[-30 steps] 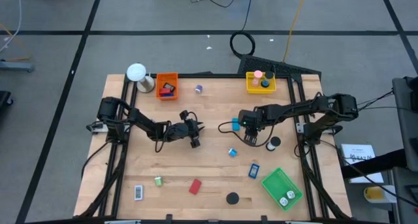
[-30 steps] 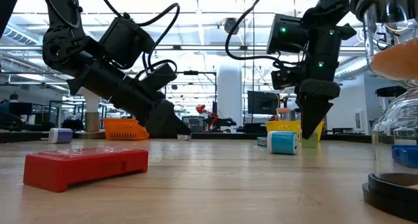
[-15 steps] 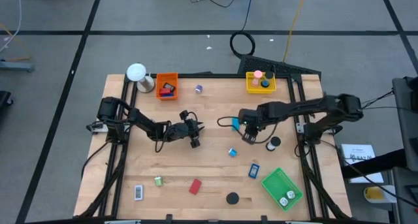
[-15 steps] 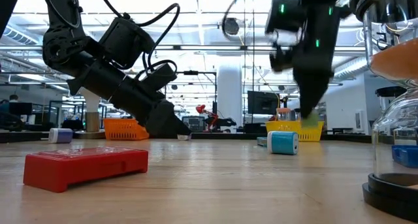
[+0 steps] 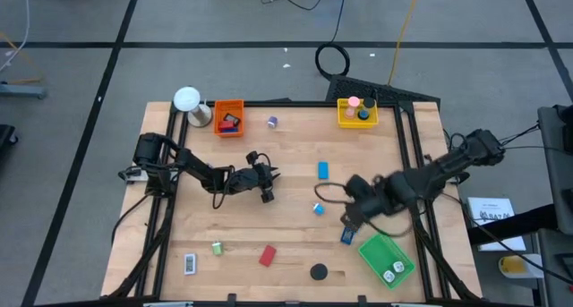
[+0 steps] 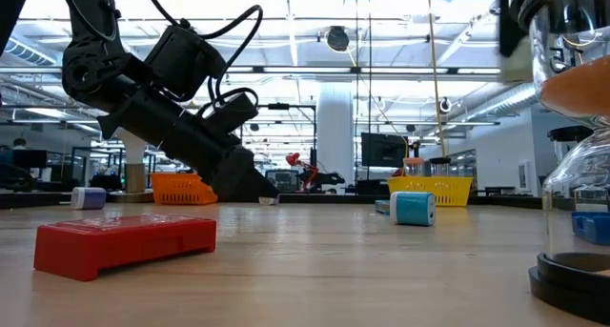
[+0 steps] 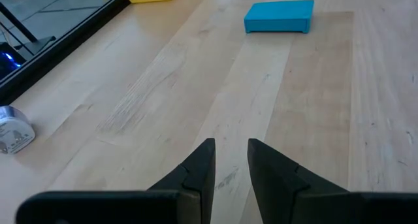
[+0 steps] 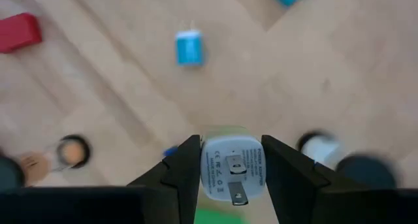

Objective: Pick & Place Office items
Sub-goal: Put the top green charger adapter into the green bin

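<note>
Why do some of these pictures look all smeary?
In the right wrist view the table is smeared and only the white plug in the right gripper looks sharp; in the high view that arm is blurred too; the left wrist view is crisp.

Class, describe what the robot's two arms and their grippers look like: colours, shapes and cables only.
Both arms are dark, jointed and slender, built of black segments, with black cables looping loosely alongside them. The left gripper ends in two black, wedge-shaped fingers that taper toward their tips. The right gripper has the same pair of black, flat-faced fingers. No markings are legible on either.
</note>
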Available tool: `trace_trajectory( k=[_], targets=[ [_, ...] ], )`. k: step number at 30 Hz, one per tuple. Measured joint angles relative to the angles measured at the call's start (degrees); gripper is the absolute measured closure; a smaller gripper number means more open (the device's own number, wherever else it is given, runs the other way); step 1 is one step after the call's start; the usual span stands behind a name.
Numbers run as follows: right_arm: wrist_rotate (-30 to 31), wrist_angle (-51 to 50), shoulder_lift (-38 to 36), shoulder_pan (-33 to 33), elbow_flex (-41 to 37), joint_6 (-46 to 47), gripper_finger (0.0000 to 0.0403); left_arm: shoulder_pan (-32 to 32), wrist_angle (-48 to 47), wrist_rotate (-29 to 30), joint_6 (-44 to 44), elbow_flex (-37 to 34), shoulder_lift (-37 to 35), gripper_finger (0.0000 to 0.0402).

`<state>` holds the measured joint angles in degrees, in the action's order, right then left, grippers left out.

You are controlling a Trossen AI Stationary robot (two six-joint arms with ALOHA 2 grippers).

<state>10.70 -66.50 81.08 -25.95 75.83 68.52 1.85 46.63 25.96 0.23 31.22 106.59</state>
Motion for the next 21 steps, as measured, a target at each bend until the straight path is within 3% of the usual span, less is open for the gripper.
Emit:
trace_trajectory(
  k=[10, 21],
  targets=[
    [4.37, -3.01, 2.87, -19.68, -0.02, 28.83, 0.0270, 0.02, -0.08, 0.02, -0.03, 0.00, 0.00, 0.0309],
    [2.38, -4.32, 11.47, -29.67, -0.08, 45.08, 0.0266, 0.01, -0.09, 0.07, -0.45, 0.00, 0.02, 0.0309]
  ],
)
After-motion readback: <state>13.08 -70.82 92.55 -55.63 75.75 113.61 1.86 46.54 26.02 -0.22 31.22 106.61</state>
